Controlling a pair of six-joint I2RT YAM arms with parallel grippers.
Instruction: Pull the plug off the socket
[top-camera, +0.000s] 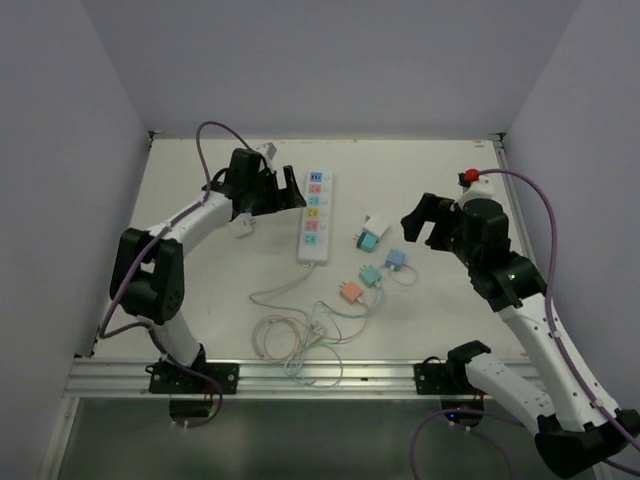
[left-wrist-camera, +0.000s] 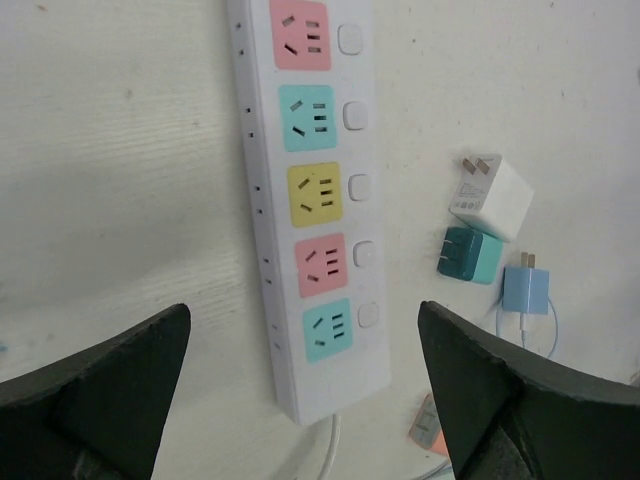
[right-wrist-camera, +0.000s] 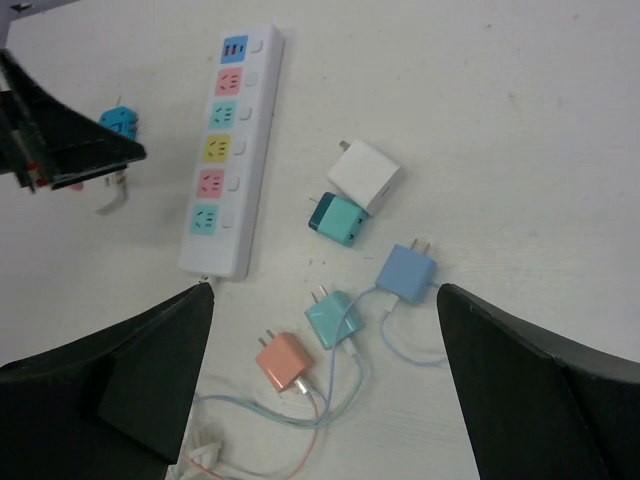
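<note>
Toward the near edge, the socket's thin cord (top-camera: 275, 295) trailed into a tangle of cables (top-camera: 295, 340), with loose adapters (right-wrist-camera: 405, 272) right of centre. The socket (top-camera: 314, 218) ran lengthwise mid-counter, and every visible face was empty. A blue plug (right-wrist-camera: 118, 122) lay just left of it, apparently already out. The left gripper (top-camera: 278, 190) hung beside the strip's far half, fingers apart and holding nothing. The right gripper (top-camera: 426, 226), also spread, hovered toward the right edge. The left arm would do best to lift straight up, clear of plug and cord.
</note>
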